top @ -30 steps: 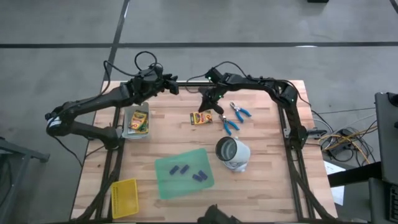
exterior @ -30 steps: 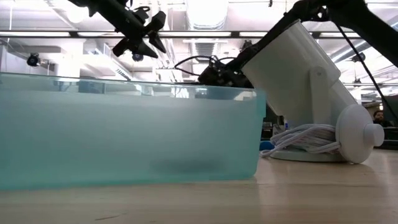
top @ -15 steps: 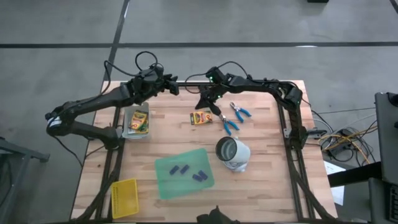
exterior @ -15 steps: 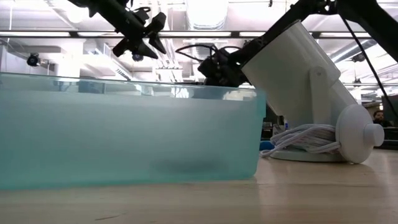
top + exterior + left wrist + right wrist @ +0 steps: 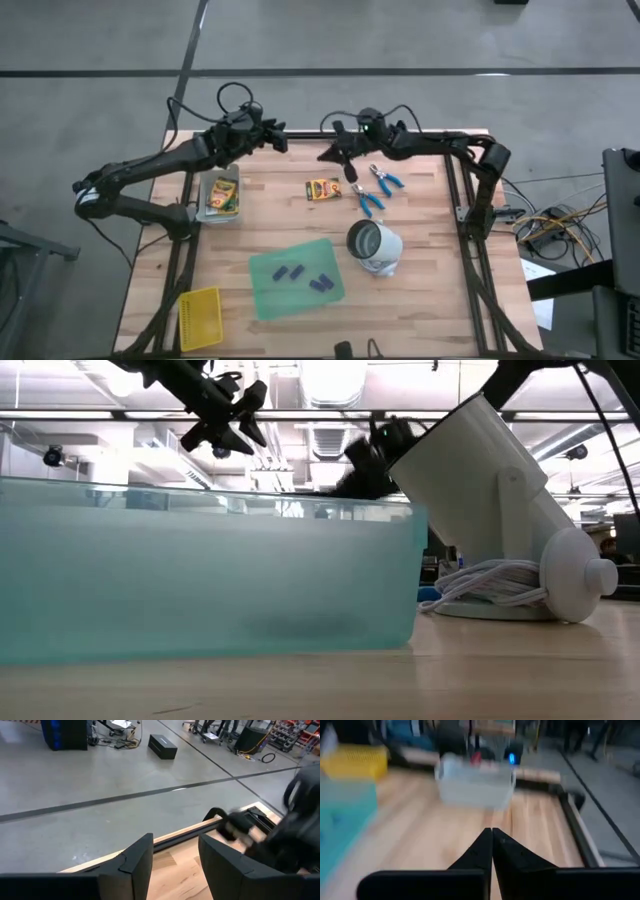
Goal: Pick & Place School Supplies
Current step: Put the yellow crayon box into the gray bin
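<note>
Right gripper (image 5: 335, 160) is up at the table's 12 o'clock edge, in the air above the wood, fingers pressed together, holding nothing; the right wrist view shows its 2 fingertips (image 5: 491, 840) meeting in a point over bare wood. Left gripper (image 5: 272, 138) hangs past the 11 o'clock corner of the table (image 5: 430, 290), fingers spread with a gap between them, nothing in the gap; the left wrist view shows both fingers (image 5: 135, 860) apart over the table's back edge and the floor beyond.

Task things: 1 crayon box (image 5: 322, 189) lies flat on the wood, just toward 6 o'clock from the right gripper and apart from it. 2 blue-handled tools (image 5: 377, 188) lie at about 1 o'clock from table centre, just beside each other, at 3 o'clock of the crayon box. More crayon boxes (image 5: 221, 198) sit in a clear bin (image 5: 203, 190) at the 9 o'clock side, under the left arm. 4 purple-blue pieces (image 5: 303, 277) lie on the green sheet (image 5: 270, 300) at 6 o'clock, 2 toward its 9 o'clock side and 2 toward its 3 o'clock side.

White lamp-like object (image 5: 375, 247) stands on its base just toward 1 o'clock from the green sheet, near it. Yellow mesh basket (image 5: 199, 317) sits at the 7 o'clock corner. In the low view the green container wall (image 5: 200, 580) fills the front, with the white lamp (image 5: 490, 500) beside it and a coiled white cord (image 5: 490, 582) at its base.
</note>
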